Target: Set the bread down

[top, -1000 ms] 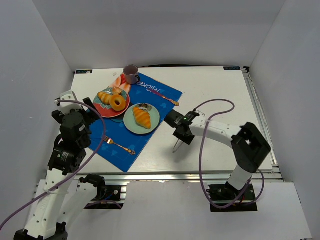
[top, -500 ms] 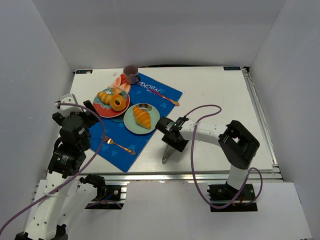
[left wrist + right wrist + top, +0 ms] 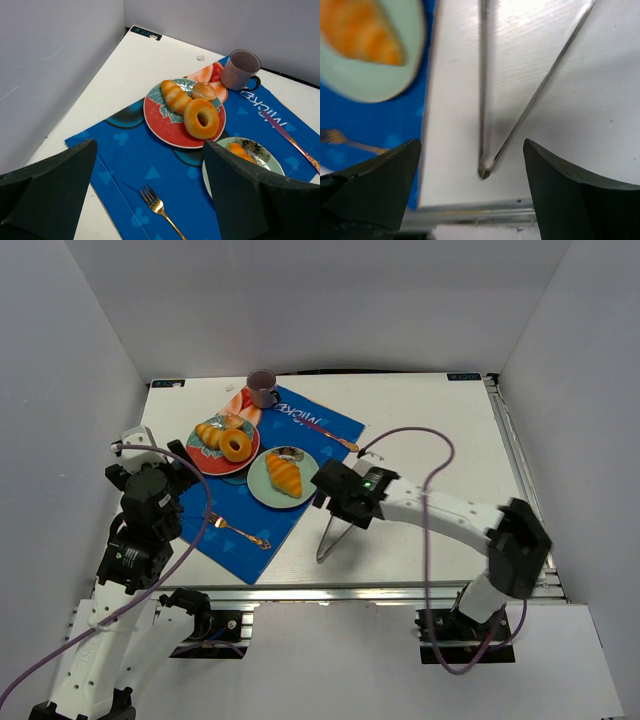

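Low over the counter, right arm stretched leftward, right fingers spread wide with the joined end of metal tongs between them, bread lying on the green plate nearby, left arm folded back, left fingers spread.

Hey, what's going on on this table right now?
The bread lies on the light green plate on the blue mat, with nothing gripping it. The right gripper hangs open over metal tongs that lie spread on the white table beside the mat. The left gripper is open and empty, facing the red plate that holds a doughnut. The bread looks placed.
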`<action>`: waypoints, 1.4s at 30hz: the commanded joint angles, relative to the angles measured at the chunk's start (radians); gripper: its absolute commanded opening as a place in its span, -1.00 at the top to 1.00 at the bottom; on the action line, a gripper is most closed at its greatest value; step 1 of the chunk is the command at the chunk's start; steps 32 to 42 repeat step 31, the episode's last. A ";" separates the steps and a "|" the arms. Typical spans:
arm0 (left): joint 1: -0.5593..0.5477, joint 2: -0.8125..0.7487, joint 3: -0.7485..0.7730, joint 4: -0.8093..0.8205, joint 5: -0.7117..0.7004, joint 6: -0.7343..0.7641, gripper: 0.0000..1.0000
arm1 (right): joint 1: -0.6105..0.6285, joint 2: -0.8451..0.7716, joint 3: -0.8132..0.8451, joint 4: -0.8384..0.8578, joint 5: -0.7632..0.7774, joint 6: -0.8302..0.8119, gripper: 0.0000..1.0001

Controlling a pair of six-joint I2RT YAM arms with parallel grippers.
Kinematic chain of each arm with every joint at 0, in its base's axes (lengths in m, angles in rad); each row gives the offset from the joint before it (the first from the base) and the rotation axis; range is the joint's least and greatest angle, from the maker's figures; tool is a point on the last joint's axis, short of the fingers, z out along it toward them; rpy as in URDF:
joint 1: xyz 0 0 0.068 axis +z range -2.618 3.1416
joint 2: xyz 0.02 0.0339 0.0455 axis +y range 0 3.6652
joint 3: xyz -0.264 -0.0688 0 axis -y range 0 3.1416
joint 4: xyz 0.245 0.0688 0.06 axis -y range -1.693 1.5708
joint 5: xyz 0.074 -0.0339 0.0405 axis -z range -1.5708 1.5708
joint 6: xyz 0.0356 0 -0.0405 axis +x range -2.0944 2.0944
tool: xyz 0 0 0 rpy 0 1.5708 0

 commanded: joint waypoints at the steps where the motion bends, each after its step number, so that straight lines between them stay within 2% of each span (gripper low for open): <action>1: -0.003 0.008 0.030 -0.002 -0.031 0.005 -0.96 | 0.009 -0.230 -0.048 -0.041 0.082 -0.112 -0.79; 6: -0.003 0.024 0.039 -0.010 -0.066 -0.012 -0.96 | 0.009 -0.552 -0.170 -0.002 0.128 -0.198 -0.79; 9: -0.003 0.042 0.043 -0.011 -0.076 -0.035 -0.96 | 0.006 -0.681 -0.204 0.051 0.172 -0.273 -0.79; 11: -0.003 0.059 0.045 -0.004 -0.089 -0.066 -0.94 | 0.006 -0.711 -0.169 0.071 0.214 -0.367 -0.79; 16: -0.003 0.096 0.076 0.015 -0.056 -0.098 -0.94 | 0.006 -0.643 -0.047 0.109 0.226 -0.594 -0.79; 18: -0.003 0.102 0.079 0.021 -0.050 -0.100 -0.94 | 0.004 -0.590 -0.009 0.085 0.214 -0.605 -0.79; 21: -0.003 0.114 0.082 0.013 -0.036 -0.107 -0.94 | 0.004 -0.565 -0.038 0.098 0.180 -0.607 -0.79; 28: -0.003 0.154 0.079 0.061 0.001 -0.107 -0.94 | 0.004 -0.635 -0.191 0.308 0.148 -0.659 -0.79; 31: -0.003 0.215 0.099 0.113 -0.001 -0.106 -0.94 | -0.008 -0.608 -0.169 0.324 0.160 -0.711 -0.79; 42: -0.003 0.215 0.099 0.113 -0.001 -0.106 -0.94 | -0.008 -0.608 -0.169 0.324 0.160 -0.711 -0.79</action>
